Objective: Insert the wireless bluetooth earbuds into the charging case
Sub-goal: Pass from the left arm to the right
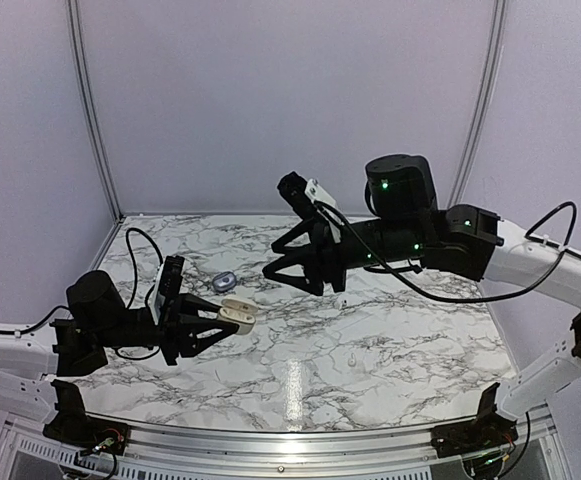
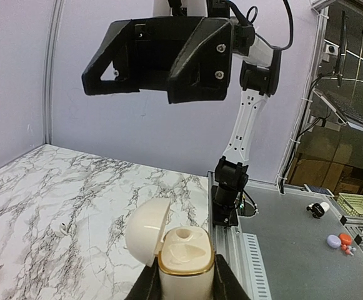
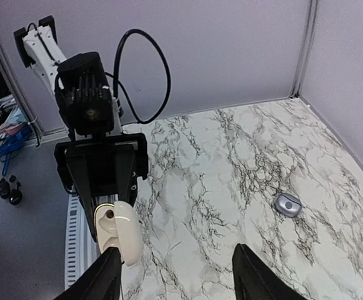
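We log the charging case (image 2: pixel 184 253) as smooth, glossy cream plastic with a shiny gold-toned band at its rim. The left gripper (image 2: pixel 186 286) and right gripper (image 3: pixel 178 275) read as matt black plastic. Table (image 1: pixel 370 350): marble-patterned, polished, reflecting lamp glare. Walls (image 1: pixel 270 100): plain, matt.

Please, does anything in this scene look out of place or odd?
Yes. One tiny earbud lies loose on the marble table, apart from the open charging case, which the left claw holds up in the air.
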Motion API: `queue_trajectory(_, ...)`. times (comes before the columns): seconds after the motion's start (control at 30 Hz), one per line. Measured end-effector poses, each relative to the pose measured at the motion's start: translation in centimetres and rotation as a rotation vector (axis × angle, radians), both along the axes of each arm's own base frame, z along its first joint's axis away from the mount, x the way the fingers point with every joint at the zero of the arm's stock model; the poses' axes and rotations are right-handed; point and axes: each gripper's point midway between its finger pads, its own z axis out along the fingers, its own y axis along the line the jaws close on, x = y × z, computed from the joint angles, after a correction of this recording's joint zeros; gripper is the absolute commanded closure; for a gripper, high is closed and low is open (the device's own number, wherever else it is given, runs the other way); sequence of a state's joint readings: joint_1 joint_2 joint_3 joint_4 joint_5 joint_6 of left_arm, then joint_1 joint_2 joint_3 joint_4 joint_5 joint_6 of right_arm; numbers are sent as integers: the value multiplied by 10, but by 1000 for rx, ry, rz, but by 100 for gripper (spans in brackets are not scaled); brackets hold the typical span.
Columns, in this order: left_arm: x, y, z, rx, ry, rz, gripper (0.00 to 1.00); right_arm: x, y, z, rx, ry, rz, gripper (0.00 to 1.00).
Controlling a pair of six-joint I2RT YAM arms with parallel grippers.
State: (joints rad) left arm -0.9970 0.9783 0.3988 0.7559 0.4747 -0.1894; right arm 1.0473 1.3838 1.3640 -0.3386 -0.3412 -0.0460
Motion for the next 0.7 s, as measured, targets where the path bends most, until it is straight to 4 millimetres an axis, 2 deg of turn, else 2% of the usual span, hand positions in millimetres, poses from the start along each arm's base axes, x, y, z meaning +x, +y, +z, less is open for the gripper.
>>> queue_trajectory(0.1,-1,0,0,0,0,-8,100,-11,7,-5,-7,10,56,46)
queue_trajectory(0.27,-1,0,0,0,-1,-8,100,-29,31,-26,-69,20,125,49)
queue_trajectory(0.4,-2,0,0,0,-1,-10,100,-38,46,-42,-120,20,156,57)
queue_trajectory(0.7,-5,-1,6,-10,-10,-30,100,-30,47,-46,-152,-1,111,77)
